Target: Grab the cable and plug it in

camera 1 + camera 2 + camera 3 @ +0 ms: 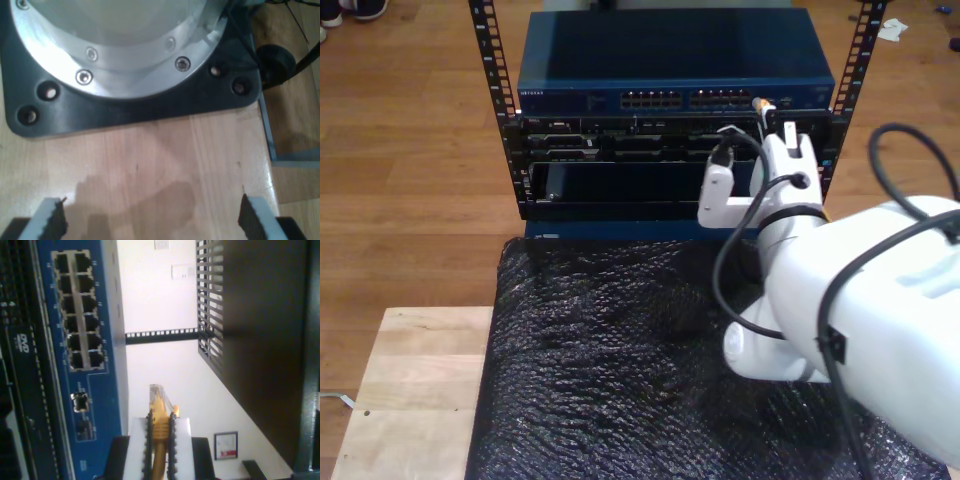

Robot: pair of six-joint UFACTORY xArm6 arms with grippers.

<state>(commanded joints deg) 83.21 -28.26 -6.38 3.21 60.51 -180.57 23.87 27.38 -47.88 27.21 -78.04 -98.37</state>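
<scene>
In the second wrist view, my second claw (160, 440) pinched the cable (160, 427), its clear plug (159, 395) just beside the blue network switch (80, 365). The exterior view put that claw (782, 128) in its upper right, at the rack (505, 120). My first claw (150, 220) stood spread above the wooden bench (165, 170), near a black base plate (125, 117).

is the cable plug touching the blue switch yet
Apart. The second wrist view shows the cable in my second hand, its plug separated from the blue switch by pale background.
</scene>
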